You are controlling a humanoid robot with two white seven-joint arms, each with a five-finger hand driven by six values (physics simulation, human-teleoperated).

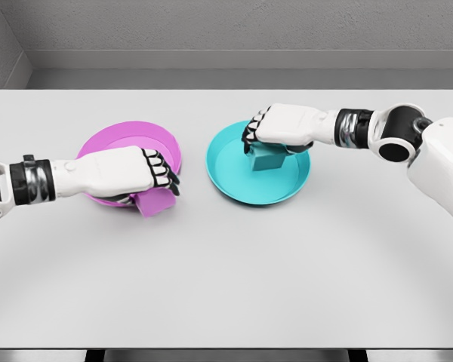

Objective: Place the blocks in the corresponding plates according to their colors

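The table (226, 286) carries both plates. The teal plate (234, 177) lies under the right hand (283, 127), whose fingers clamp the teal block (268, 159) over its matching colour. The pink plate (128, 136) sits behind the left hand (117, 172), which grips the pink block (155, 202) at its rim, seemingly not yet inside.

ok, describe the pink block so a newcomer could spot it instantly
On the grey table sit two plates, pink to the left and teal to the right. The pink block is at the pink plate's near right rim, gripped under the left hand. The only other block is teal.
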